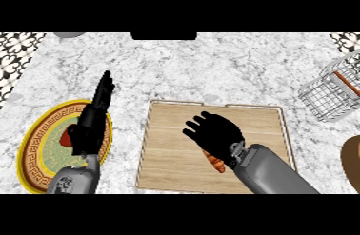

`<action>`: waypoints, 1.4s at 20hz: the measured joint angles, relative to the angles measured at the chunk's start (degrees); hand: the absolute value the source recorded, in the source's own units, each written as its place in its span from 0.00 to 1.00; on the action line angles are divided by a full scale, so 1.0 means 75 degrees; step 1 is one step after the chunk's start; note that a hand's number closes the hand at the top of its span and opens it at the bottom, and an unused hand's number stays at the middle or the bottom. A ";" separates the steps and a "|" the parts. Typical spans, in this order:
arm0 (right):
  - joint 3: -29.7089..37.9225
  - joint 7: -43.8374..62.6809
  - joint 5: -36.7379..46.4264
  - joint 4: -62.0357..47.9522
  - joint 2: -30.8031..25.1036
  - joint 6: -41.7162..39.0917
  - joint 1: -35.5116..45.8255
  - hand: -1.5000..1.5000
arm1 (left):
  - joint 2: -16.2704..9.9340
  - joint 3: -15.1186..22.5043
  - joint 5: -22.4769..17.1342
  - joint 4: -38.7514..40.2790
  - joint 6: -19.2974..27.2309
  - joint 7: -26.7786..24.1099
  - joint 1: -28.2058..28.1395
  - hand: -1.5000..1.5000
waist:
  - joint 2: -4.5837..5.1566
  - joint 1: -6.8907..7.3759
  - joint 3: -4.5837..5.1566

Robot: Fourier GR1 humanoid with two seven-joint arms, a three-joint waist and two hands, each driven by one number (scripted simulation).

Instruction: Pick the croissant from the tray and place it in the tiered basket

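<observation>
Both arms are plain grey forearms, chunky and smooth, with a matte black left hand (90,122) and right hand (215,132).

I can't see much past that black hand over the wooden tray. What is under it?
Under the right hand an orange-brown croissant peeks out by the wrist, lying on the wooden tray. The hand covers the rest of it.

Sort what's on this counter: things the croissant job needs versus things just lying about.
For the job:
croissant, mostly hidden under the right hand
wooden tray
wire tiered basket

Just lying about:
yellow-rimmed plate with a red item, under the left hand
brown object at the right edge
</observation>
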State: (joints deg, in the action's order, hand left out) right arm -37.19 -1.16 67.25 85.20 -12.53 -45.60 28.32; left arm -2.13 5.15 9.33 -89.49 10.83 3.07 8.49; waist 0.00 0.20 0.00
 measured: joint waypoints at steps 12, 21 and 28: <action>0.0444 -0.0646 0.0679 -0.0354 0.0355 0.0113 -0.0281 0.00 | 0.0012 -0.0158 -0.0030 0.0135 -0.0206 -0.0187 -0.0041 0.50 | 0.0000 -0.0013 0.0000; 0.0618 -0.1091 0.1178 -0.1096 0.0658 0.1736 -0.0501 1.00 | 0.0125 -0.0119 0.0056 0.0028 -0.0153 -0.0089 -0.0057 0.50 | -0.0026 0.0006 0.0004; 0.0485 -0.1535 0.1836 -0.1547 0.0813 0.3097 -0.0353 1.00 | 0.0111 -0.0241 0.0077 0.0310 -0.0171 -0.0119 0.0204 0.50 | -0.0069 0.0002 0.0037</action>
State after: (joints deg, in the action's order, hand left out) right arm -33.55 -12.67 81.03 73.60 -6.43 -22.37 25.68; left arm -1.30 3.34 9.90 -87.16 9.54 2.17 10.01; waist -0.52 0.22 0.28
